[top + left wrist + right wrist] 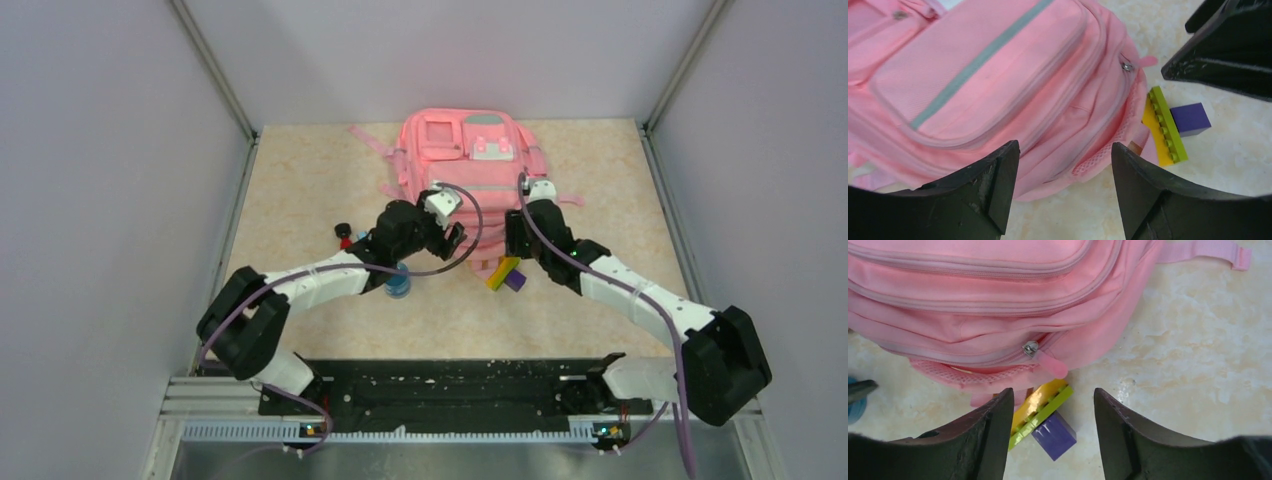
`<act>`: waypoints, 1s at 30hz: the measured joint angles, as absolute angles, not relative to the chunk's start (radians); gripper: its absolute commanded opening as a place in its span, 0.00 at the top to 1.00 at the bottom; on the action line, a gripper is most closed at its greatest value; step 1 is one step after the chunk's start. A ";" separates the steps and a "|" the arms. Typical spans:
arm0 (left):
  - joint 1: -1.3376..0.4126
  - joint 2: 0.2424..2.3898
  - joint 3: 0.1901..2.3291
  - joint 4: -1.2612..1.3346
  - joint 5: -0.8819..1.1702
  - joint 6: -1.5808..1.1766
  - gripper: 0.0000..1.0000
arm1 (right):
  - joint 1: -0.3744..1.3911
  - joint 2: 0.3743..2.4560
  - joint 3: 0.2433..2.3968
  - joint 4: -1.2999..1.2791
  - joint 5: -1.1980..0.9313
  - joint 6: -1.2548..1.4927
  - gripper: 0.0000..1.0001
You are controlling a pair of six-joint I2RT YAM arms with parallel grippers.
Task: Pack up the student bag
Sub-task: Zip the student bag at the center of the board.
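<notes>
Since seemingly zipped shut, needs opening first: bag (pixel 470 165) lying flat mid-table, toward the far wall (pixel 450 50). Calls for pinching the zip pull (pixel 1050 362) at its near edge and drawing it along. Both spread and empty, hovering just short of that edge: left gripper (pixel 1063 185), right gripper (pixel 1053 440). Bricks (pixel 1040 412) tucked against the bag; bare table (pixel 620 200) to the right.
</notes>
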State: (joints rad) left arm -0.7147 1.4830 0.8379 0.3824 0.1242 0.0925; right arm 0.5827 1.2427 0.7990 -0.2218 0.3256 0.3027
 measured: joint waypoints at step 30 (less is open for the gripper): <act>-0.789 1.797 1.008 0.441 0.180 0.169 0.38 | 0.329 1.198 0.555 0.089 -0.049 0.623 0.33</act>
